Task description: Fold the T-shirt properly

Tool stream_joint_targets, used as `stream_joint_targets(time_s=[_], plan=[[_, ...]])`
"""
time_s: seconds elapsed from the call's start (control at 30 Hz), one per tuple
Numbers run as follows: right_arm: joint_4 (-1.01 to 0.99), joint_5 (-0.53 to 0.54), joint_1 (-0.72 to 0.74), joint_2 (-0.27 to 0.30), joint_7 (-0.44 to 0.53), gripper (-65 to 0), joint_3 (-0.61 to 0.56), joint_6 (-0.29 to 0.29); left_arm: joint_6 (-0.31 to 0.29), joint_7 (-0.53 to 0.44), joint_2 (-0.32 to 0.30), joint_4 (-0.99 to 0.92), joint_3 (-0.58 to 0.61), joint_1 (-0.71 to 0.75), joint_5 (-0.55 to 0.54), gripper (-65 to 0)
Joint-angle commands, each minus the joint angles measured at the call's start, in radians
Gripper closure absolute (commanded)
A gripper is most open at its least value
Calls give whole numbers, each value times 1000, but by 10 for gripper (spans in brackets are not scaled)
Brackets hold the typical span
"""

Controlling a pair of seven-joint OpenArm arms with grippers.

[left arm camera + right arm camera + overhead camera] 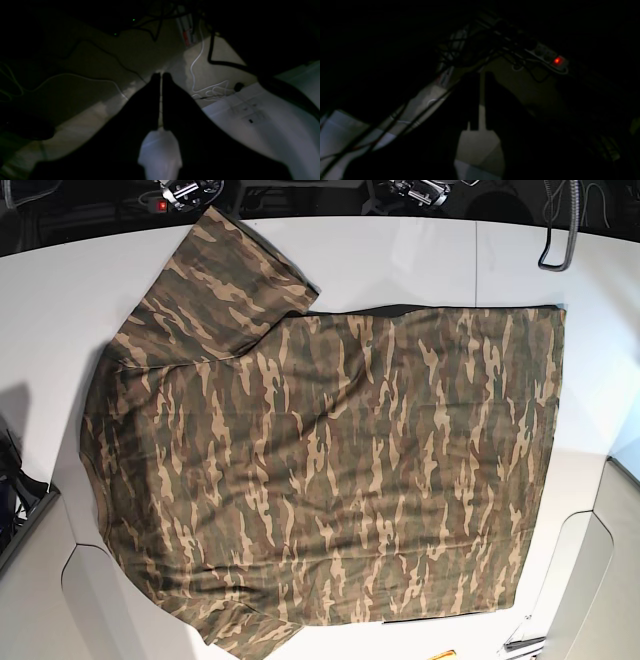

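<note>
We see the T-shirt (330,480) spread flat on the white table (400,255), covering most of it, one sleeve toward the table's far edge. Left gripper (161,75) has jaws nearly together, holding nothing, off the table above a cabled floor. Right gripper (482,75), dimly lit, apparently likewise closed and empty.
</note>
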Motion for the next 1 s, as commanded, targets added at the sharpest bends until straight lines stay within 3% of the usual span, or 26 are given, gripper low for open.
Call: stream_joint_targets(time_s=[0.0, 0.17, 0.33, 0.47, 0.67, 0.83, 0.97], plan=[[7, 4, 0, 5, 7, -30, -1, 4, -11, 5, -1, 6, 2, 5, -2, -20], [16, 6, 0, 27, 7, -30, -1, 8, -11, 4, -3, 26, 2, 34, -3, -20], [86, 38, -35, 56, 7, -30, -1, 9, -11, 4, -8, 90, -1, 93, -74, -20], [206, 37, -122, 104, 6, -30, -1, 55, -10, 0, -28, 174, -42, 150, -115, -20], [457, 88, -311, 214, 6, -30, -1, 140, -11, 9, -77, 337, -197, 272, -147, -20], [718, 254, -485, 326, -26, -30, -1, 139, -11, 30, -97, 522, -367, 412, -216, -20], [944, 301, -623, 389, -89, -30, 16, 139, -11, 82, -100, 694, -488, 534, -256, -20]])
